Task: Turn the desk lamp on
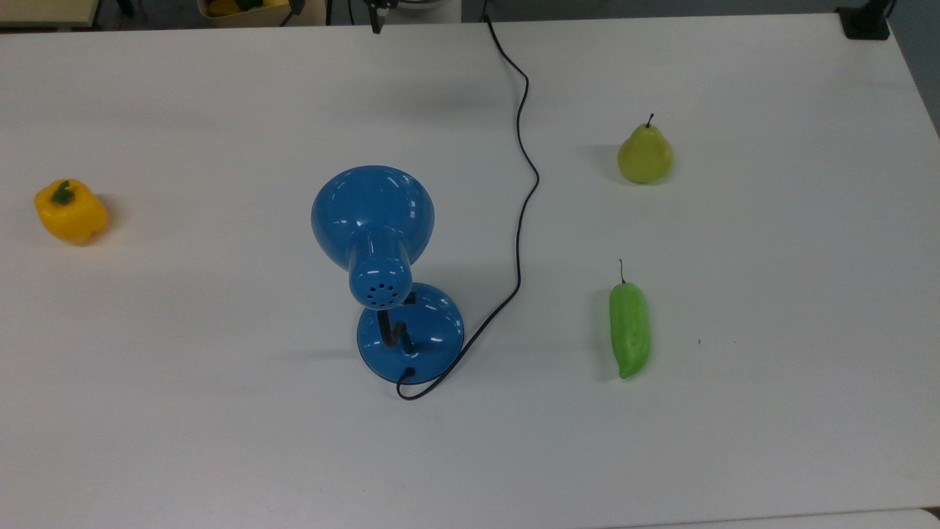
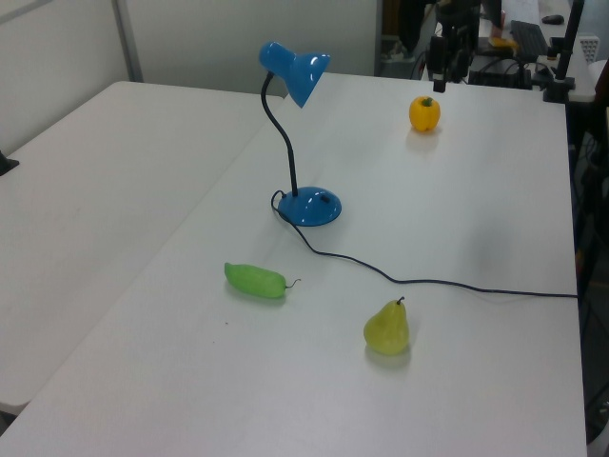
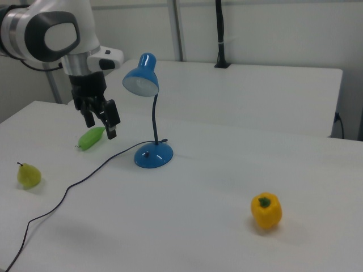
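The glossy blue desk lamp stands mid-table, with its cone shade (image 1: 372,209) over a round base (image 1: 411,332) and a black bendy neck (image 3: 153,116). A small black switch (image 1: 410,299) sits on the base. No glow shows in the shade (image 3: 141,79). A thin black cord (image 1: 523,220) runs from the base to the table's far edge. My gripper (image 3: 101,126) hangs open in the air to the right view's left of the shade, holding nothing. It also shows at the top edge of the top view (image 1: 376,20) and far behind the lamp in the left view (image 2: 440,76).
A yellow bell pepper (image 1: 70,211) lies at the top view's left. At the top view's right are a green pear (image 1: 645,154) and a long green vegetable (image 1: 629,328). The white table (image 1: 220,441) meets a second table (image 2: 86,190) on the left view's left.
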You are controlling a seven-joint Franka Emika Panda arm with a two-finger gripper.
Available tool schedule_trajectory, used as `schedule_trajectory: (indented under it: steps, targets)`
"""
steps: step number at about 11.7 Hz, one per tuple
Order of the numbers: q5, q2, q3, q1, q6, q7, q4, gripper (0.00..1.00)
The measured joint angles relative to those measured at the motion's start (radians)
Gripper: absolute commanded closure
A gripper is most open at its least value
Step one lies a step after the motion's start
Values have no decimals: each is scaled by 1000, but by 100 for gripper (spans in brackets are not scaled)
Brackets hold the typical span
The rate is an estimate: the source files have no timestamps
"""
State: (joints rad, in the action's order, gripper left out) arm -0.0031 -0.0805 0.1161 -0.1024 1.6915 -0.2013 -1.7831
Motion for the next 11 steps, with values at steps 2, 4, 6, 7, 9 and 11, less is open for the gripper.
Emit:
schedule_trajectory:
  steps: [2, 4, 6, 7, 9, 11]
  targets:
    - [0, -4, -46, 48, 28, -2, -26, 0]
    - [0, 30, -46, 92, 36, 1, 6, 0]
    - [0, 47, -46, 99, 36, 3, 20, 0]
    - [0, 48, -47, 99, 36, 3, 23, 0]
    - [0, 48, -47, 100, 36, 11, 26, 0]
    - [0, 47, -47, 102, 36, 23, 29, 0]
